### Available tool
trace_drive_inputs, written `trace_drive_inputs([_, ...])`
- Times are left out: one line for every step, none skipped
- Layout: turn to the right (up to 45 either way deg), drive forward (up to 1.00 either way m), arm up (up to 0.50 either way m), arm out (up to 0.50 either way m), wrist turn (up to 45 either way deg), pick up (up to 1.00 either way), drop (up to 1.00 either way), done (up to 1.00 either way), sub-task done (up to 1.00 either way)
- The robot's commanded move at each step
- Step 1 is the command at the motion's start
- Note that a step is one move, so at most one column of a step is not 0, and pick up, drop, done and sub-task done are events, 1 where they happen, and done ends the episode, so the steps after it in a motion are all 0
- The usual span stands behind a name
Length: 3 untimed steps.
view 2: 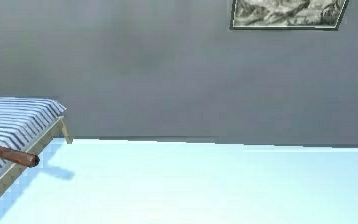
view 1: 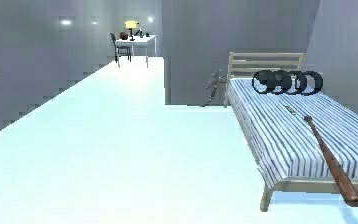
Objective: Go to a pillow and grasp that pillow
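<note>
A bed with a blue-and-white striped mattress and a pale wooden frame stands at the forward view's right. At its head, against the slatted headboard, lie several dark rounded shapes with light rings in a row. They are ring-shaped, like tyres, not pillows. A long reddish-brown baseball bat lies along the mattress toward the foot. The bed's foot corner appears again at the arm side view's left, with the bat's end jutting over the frame.
Pale open floor stretches ahead and left of the bed. Far back stand a white table with a lamp and a dark chair. A thin dark object leans beside the headboard. A framed picture hangs on the grey wall.
</note>
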Motion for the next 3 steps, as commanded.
trace_drive_inputs([0.0, 0.9, 0.0, 0.0, 0.0, 0.0, 0.0, 0.0, 0.0])
trace_drive_inputs([6.0, 0.0, 0.0, 0.0, 0.0, 0.0, 0.0, 0.0, 0.0])
trace_drive_inputs([0.0, 1.0, 0.0, 0.0, 0.0, 0.0, 0.0, 0.0, 0.0])
